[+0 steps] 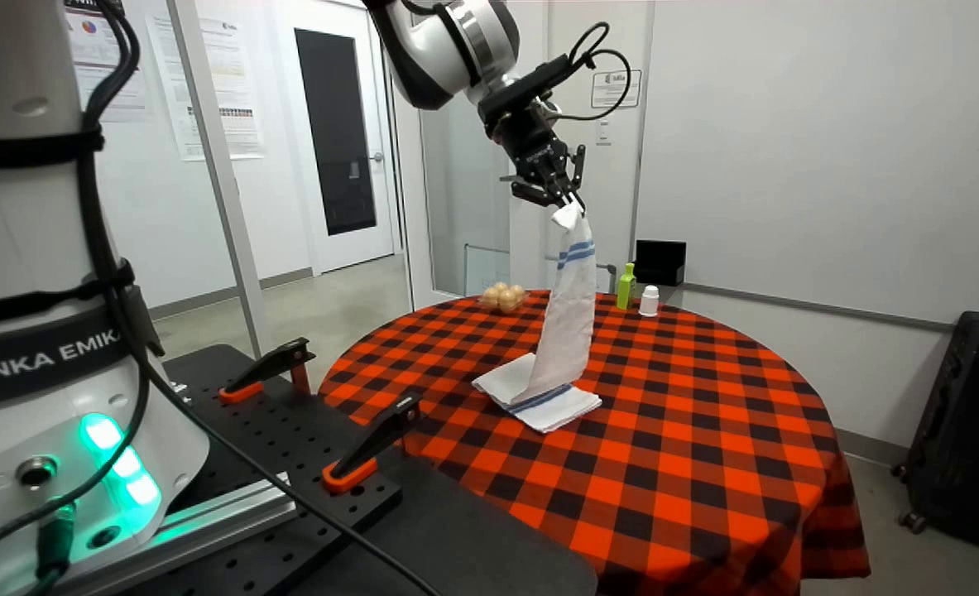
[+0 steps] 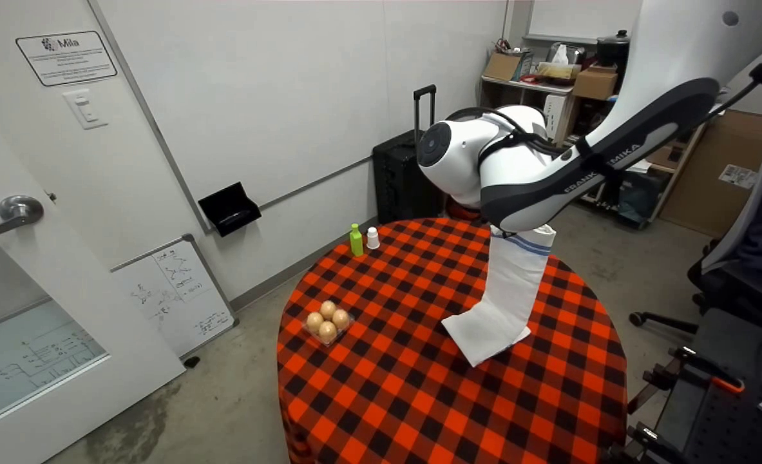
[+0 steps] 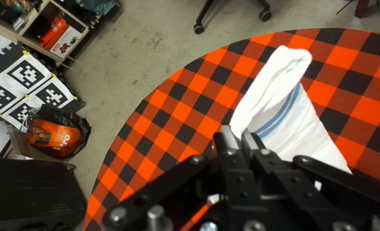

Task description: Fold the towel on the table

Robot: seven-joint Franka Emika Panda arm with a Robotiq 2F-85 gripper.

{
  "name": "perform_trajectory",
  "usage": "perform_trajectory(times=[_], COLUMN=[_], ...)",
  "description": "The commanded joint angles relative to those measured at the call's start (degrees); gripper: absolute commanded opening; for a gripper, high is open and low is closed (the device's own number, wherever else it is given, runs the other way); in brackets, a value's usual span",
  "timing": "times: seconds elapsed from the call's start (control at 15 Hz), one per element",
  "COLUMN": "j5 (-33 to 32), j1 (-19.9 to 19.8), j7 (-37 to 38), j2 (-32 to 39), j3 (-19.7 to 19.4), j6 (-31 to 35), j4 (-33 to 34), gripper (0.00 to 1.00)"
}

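Note:
The towel is a long white cloth with blue stripes; it shows in both exterior views [image 1: 568, 323] [image 2: 514, 283] and in the wrist view [image 3: 305, 138]. My gripper [image 1: 572, 201] is shut on one short end of it, high above the table. The towel hangs down from the fingers, and its lower part lies bent over on the table [image 1: 688, 422], which has a red-and-black checked cloth. In the wrist view the fingertips [image 3: 237, 132] pinch a corner of the towel's edge. In an exterior view the arm hides the gripper, with the towel's striped end [image 2: 529, 243] just below the arm.
A clear tray of several egg-like balls [image 2: 328, 322] sits near the table edge. A green bottle [image 2: 355, 241] and a white bottle [image 2: 373, 238] stand by the wall side. Clamps [image 1: 365, 447] sit on the robot's mounting plate. A black suitcase [image 1: 965, 439] stands beyond the table.

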Motion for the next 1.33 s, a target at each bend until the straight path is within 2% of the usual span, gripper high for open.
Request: perform_trajectory(times=[0.0, 0.4, 0.67, 1.0, 1.07, 1.13, 1.27], j5=[-1.0, 2.2, 9.9, 20.6, 22.0, 23.1, 25.9], j1=[-1.0, -3.1, -4.7, -4.9, -4.6, -4.0, -3.8], j7=[-2.9, -7.6, -13.8, -20.4, -20.4, -18.5, -19.0], j2=[4.5, 9.3, 12.9, 17.3, 17.0, 14.9, 15.8], j3=[-1.0, -0.9, 0.8, 1.7, 1.9, 2.4, 3.4], j6=[1.1, 3.0, 5.3, 4.5, 5.2, 7.9, 8.6], j4=[4.5, 10.5, 14.0, 18.7, 17.4, 11.6, 11.0], gripper=[0.01, 0.01, 0.01, 0.01, 0.01, 0.01, 0.01])
